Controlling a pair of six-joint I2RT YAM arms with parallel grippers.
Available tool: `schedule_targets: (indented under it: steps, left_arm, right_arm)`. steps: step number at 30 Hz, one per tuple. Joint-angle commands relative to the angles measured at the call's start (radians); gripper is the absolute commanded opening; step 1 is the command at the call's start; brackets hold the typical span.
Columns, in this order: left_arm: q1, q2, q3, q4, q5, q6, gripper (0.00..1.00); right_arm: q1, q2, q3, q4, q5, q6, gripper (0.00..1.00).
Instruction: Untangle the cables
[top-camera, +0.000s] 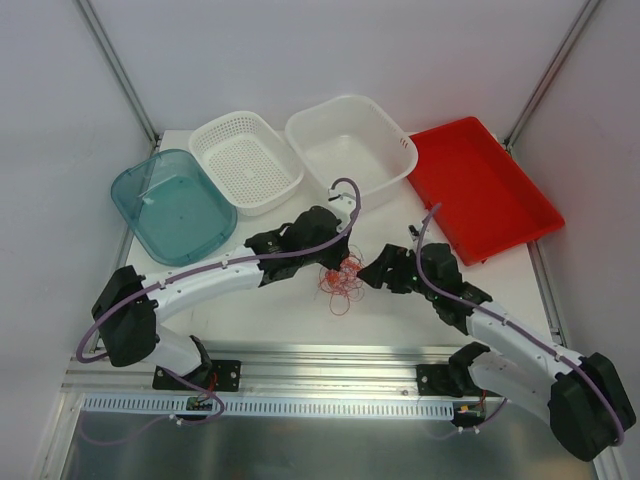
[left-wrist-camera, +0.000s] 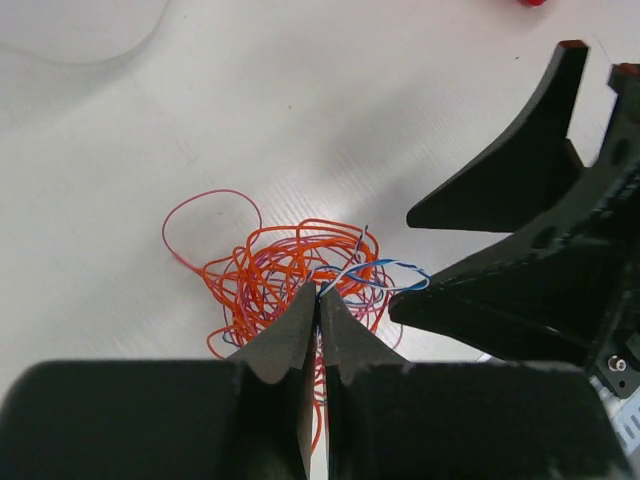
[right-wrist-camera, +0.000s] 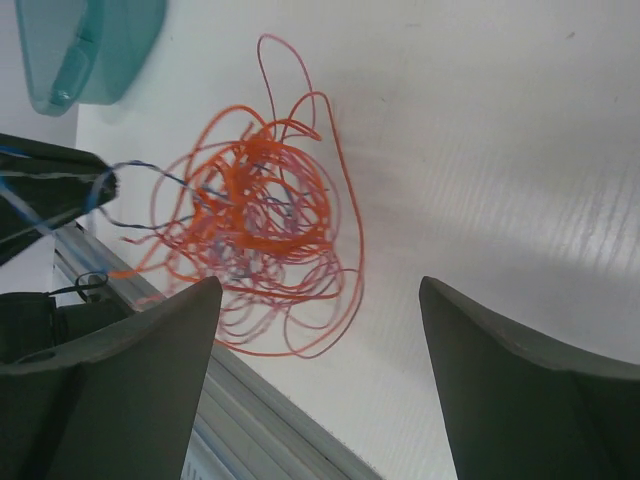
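The cables are a tangle of hair-thin orange, pink and blue strands on the white table between the two arms. My left gripper sits at the tangle's upper left. In the left wrist view its jaws are shut on a blue-and-white strand pulled from the tangle. My right gripper is open just right of the tangle. In the right wrist view the right gripper hangs empty over bare table beside the tangle, and the left fingertips hold the blue strand at the left.
At the back stand a teal tub, a white perforated basket, a white bin and a red tray. The table's metal front rail runs just below the tangle. The right gripper's fingers fill the right of the left wrist view.
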Motion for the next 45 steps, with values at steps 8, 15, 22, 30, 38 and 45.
schedule_targets:
  steps: [8, 15, 22, 30, 38, 45]
  left_arm:
    - [-0.006, -0.052, -0.026, 0.001, -0.095, -0.216, 0.0]
    - [-0.006, -0.09, -0.034, 0.001, -0.076, -0.282, 0.0]
    - [-0.006, -0.182, -0.055, -0.002, -0.072, -0.294, 0.0]
    - [0.101, -0.429, -0.086, -0.118, -0.047, -0.309, 0.0]
    - [0.338, -0.618, -0.083, -0.339, -0.035, -0.253, 0.0]
    - [0.466, -0.63, 0.051, -0.569, -0.208, -0.121, 0.0]
  right_arm:
    - [0.061, -0.043, 0.082, 0.022, 0.051, 0.031, 0.84]
    - [0.12, 0.122, 0.108, 0.151, 0.077, 0.079, 0.82]
    - [0.137, 0.264, 0.091, 0.187, 0.164, 0.091, 0.49]
    - [0.028, 0.284, 0.021, 0.124, 0.231, 0.088, 0.15]
    - [-0.11, 0.139, 0.05, -0.148, 0.283, -0.007, 0.01]
    - [-0.273, -0.01, 0.109, -0.413, 0.341, -0.111, 0.01]
